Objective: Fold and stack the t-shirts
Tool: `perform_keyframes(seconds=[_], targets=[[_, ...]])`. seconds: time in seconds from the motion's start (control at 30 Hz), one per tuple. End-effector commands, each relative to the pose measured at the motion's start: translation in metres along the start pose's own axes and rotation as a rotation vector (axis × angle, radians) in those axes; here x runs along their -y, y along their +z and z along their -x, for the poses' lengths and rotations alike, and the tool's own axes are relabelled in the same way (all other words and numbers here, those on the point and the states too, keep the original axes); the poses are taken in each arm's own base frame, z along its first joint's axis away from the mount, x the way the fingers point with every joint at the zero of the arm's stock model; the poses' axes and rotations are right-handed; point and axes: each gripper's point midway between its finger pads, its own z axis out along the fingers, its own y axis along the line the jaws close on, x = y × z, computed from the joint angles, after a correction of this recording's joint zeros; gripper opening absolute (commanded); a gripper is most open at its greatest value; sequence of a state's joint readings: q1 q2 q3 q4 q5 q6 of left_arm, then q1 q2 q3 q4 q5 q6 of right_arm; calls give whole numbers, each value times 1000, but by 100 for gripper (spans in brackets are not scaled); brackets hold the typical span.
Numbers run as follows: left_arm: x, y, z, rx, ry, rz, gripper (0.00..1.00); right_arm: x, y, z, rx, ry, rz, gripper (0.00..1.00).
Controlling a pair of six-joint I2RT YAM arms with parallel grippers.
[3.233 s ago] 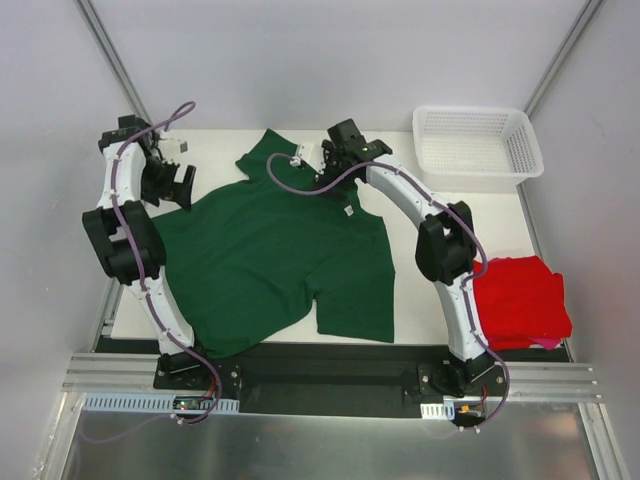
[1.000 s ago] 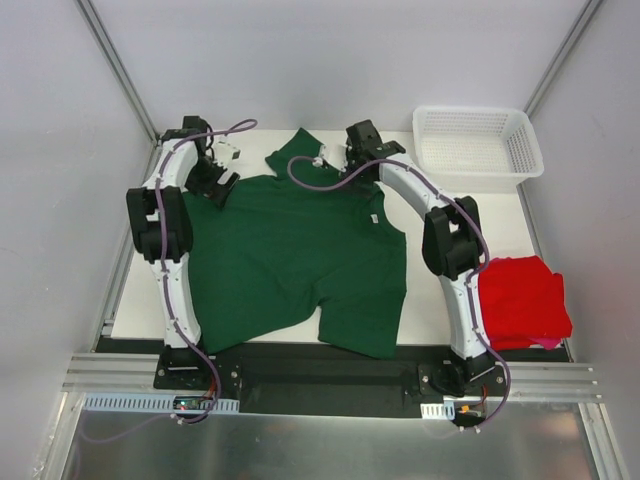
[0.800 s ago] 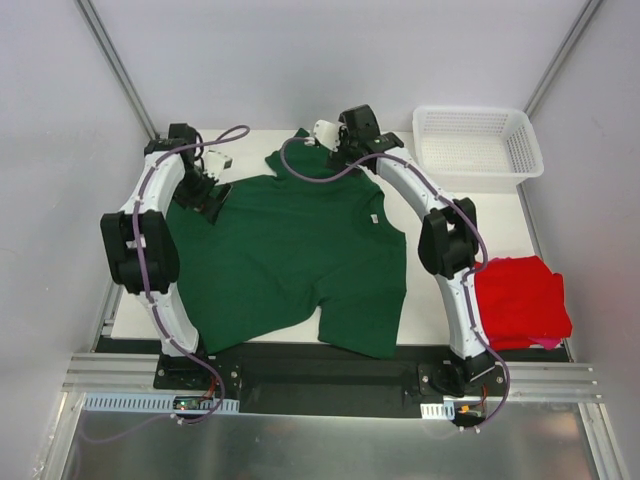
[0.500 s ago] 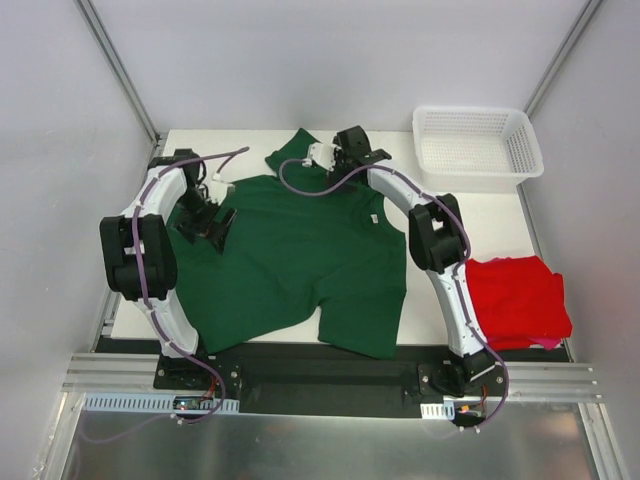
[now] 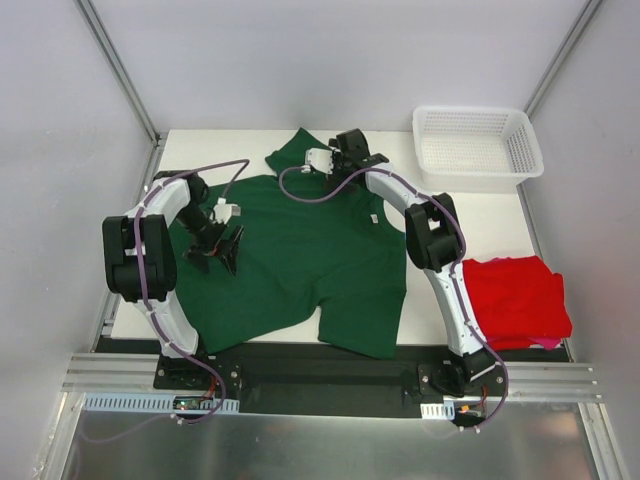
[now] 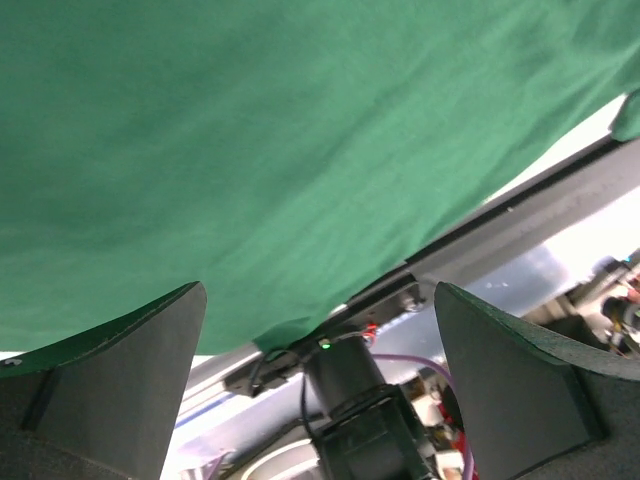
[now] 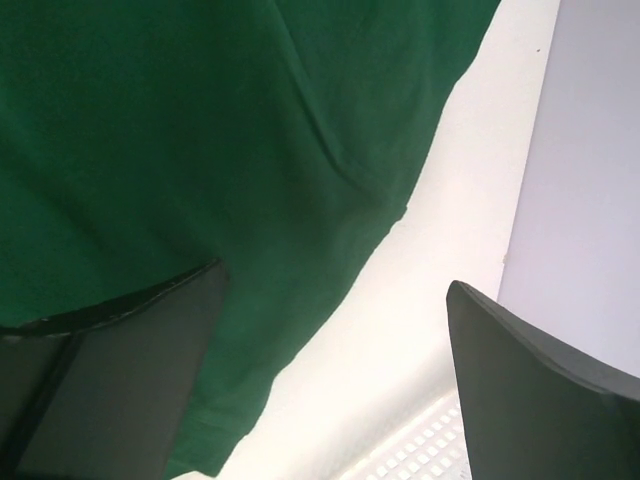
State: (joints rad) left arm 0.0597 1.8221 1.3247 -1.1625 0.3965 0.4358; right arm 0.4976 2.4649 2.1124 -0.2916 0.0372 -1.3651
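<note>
Finding: left claw (image 6: 315, 288) and right claw (image 7: 335, 278) hang spread, empty, above green t-shirt (image 5: 300, 250). Risk: mismatched pinches bunch cloth, skewing fold.

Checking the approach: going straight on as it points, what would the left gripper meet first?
Most likely the dark green cloth t-shirt, which fills the view ahead of the left gripper; the gap is unclear.

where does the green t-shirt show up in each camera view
top external: the green t-shirt lies spread over the table's middle, between the arms.
left wrist: the shirt fills the upper part of the picture.
right wrist: the shirt fills the upper left.
shared landmark: the white table bordering the shirt's edge, a thin strip at right, a wide band at lower right.
</note>
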Motion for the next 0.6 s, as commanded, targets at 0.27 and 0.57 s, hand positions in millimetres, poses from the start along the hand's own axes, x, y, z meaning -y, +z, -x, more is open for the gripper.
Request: perform_keyframes(seconds=[0.27,0.57], targets=[[-13,27,-14,-20,-57,20,99,13,-8,-5,0,-38,-42,96],[-61,29,-2,-15,-90,209,99,25,-5,-17,-33,-58,-74,96]])
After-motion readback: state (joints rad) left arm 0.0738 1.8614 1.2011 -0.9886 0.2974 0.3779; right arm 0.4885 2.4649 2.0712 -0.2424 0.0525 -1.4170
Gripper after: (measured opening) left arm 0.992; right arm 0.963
